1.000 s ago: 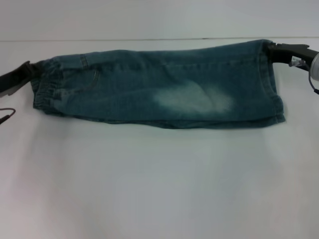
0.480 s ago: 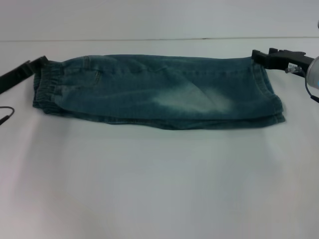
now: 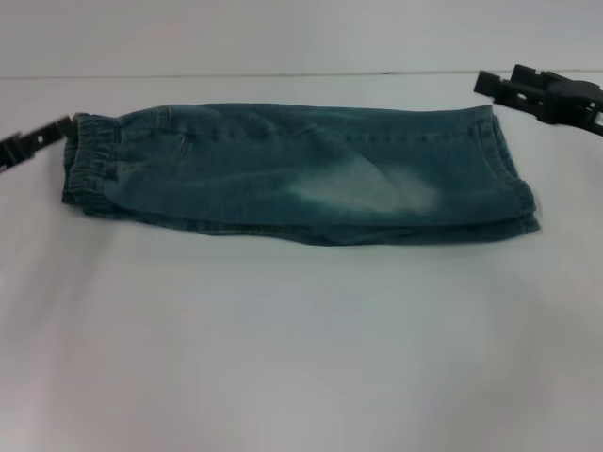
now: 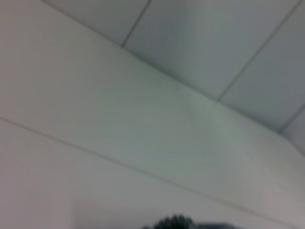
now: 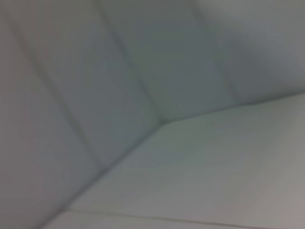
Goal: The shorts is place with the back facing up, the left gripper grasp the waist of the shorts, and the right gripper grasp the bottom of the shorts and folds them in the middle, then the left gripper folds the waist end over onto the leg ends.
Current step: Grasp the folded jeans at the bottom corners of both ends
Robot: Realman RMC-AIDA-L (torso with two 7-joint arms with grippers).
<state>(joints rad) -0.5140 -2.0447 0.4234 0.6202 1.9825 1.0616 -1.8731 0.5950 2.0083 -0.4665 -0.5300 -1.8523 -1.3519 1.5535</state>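
The blue denim shorts [image 3: 301, 174] lie flat on the white table [image 3: 301, 348], folded lengthwise into a long strip. The waist of the shorts [image 3: 83, 162], gathered and puckered, is at the left end. The bottom of the shorts [image 3: 513, 184], with the flat leg ends stacked, is at the right end. My left gripper [image 3: 64, 125] sits just off the waist's far corner, open and holding nothing. Up and to the right of the hem's far corner, my right gripper [image 3: 482, 83] is open, apart from the cloth. Both wrist views show table and wall, and the left one also a bit of the shorts at its bottom edge.
A seam in the tabletop runs right behind the shorts. Bare white tabletop stretches in front of the shorts toward me.
Both grippers let go of the shorts. The left one drew back to the left and the right one rose up and away. The far edge of the fold dropped flat onto the table.
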